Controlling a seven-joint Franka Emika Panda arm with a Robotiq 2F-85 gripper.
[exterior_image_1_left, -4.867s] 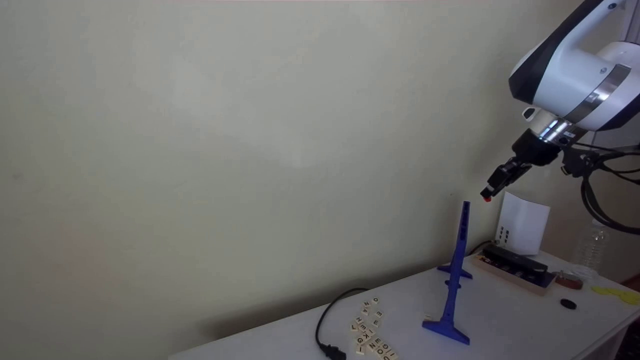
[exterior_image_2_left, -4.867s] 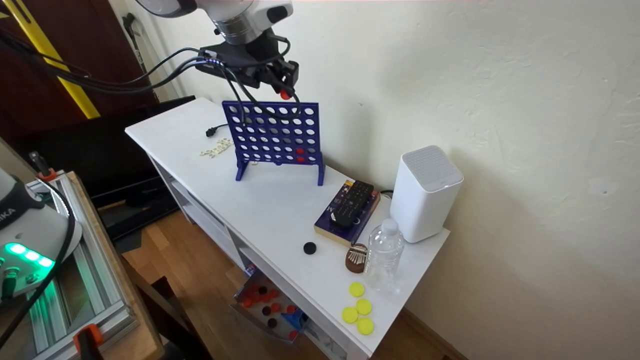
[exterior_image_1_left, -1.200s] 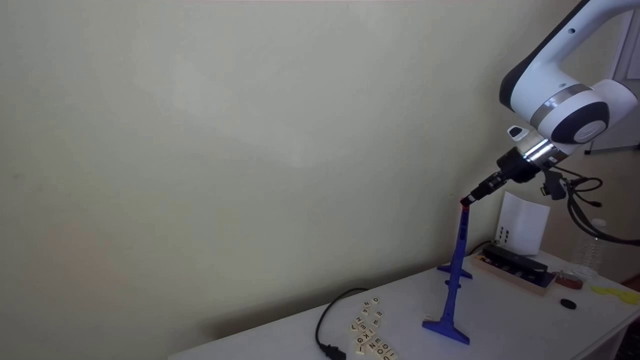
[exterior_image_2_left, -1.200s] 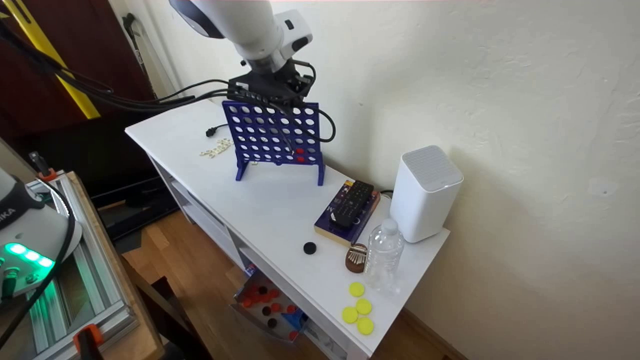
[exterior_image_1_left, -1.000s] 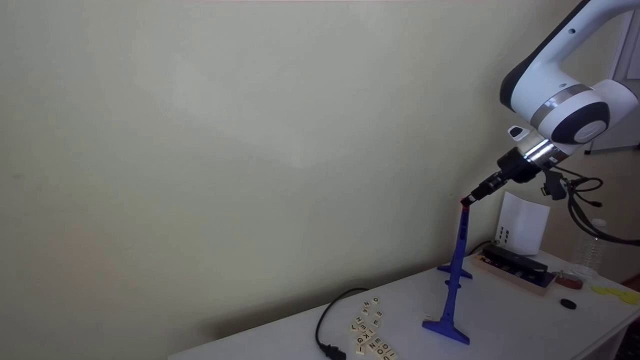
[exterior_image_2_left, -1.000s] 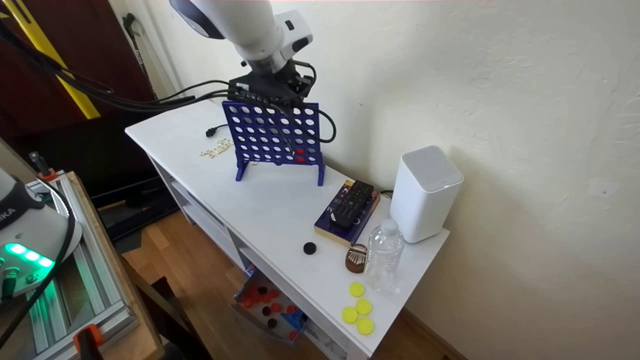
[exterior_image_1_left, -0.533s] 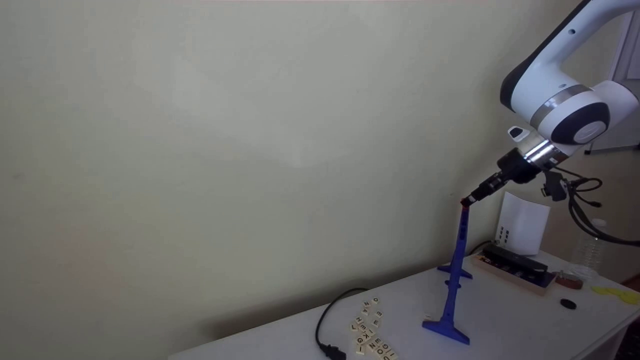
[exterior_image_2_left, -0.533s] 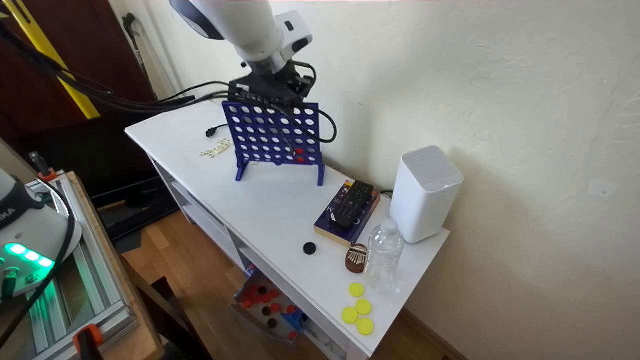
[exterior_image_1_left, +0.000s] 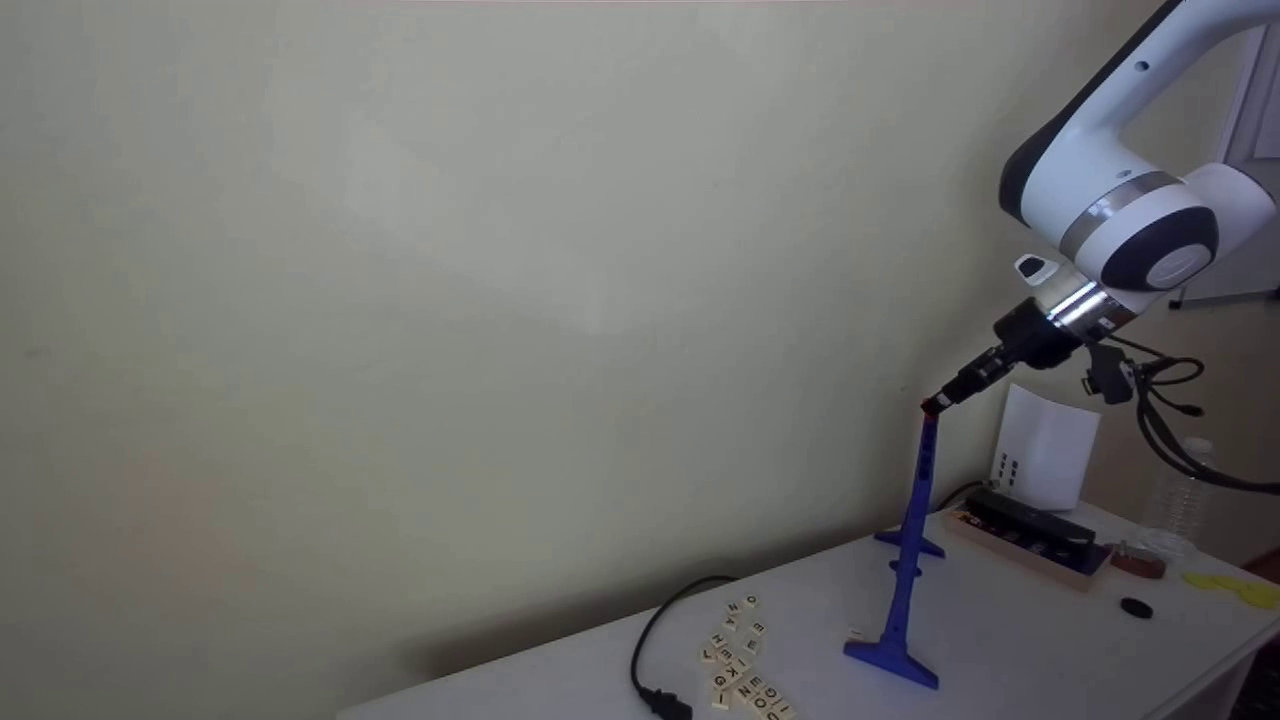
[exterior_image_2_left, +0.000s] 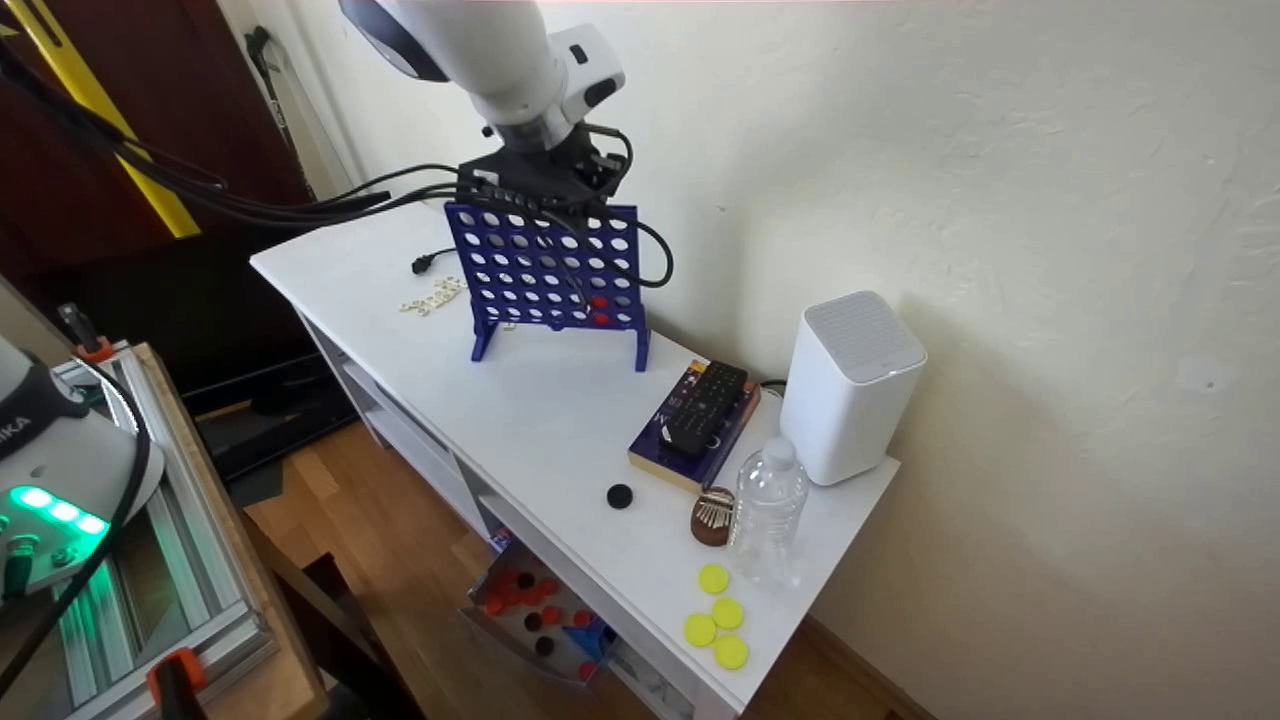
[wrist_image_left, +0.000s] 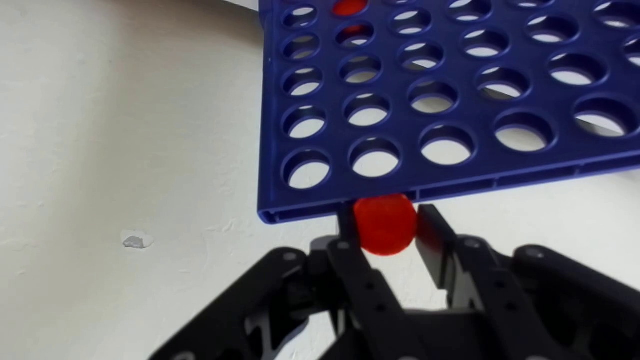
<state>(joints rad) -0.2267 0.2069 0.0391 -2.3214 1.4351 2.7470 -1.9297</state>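
Note:
My gripper (wrist_image_left: 385, 215) has its two black fingers on either side of a red disc (wrist_image_left: 386, 231). The disc stands at the top slot of an upright blue grid rack (wrist_image_left: 340, 187), second column from the near end in the wrist view, with its far edge at or slightly inside the slot. In an exterior view the fingertips (exterior_image_1_left: 937, 403) meet the top of the rack (exterior_image_1_left: 908, 545). In an exterior view the gripper body (exterior_image_2_left: 560, 175) and cables cover part of the rack (exterior_image_2_left: 508, 251), and the fingertips are hidden. Two red discs (exterior_image_2_left: 599, 303) sit low in one column.
On the white table (exterior_image_2_left: 560, 400) are a book (exterior_image_2_left: 660, 450) with a black remote (exterior_image_2_left: 706, 405), a white router (exterior_image_2_left: 850, 390), a clear bottle (exterior_image_2_left: 768, 510), a kalimba (exterior_image_2_left: 712, 517), a black disc (exterior_image_2_left: 620, 496), yellow discs (exterior_image_2_left: 727, 612) and letter tiles (exterior_image_1_left: 740, 668). The wall stands close behind.
Since about five seconds ago the gripper has moved down and over the rack, bringing the red disc to its top edge. Over the last second it has only sunk very slightly.

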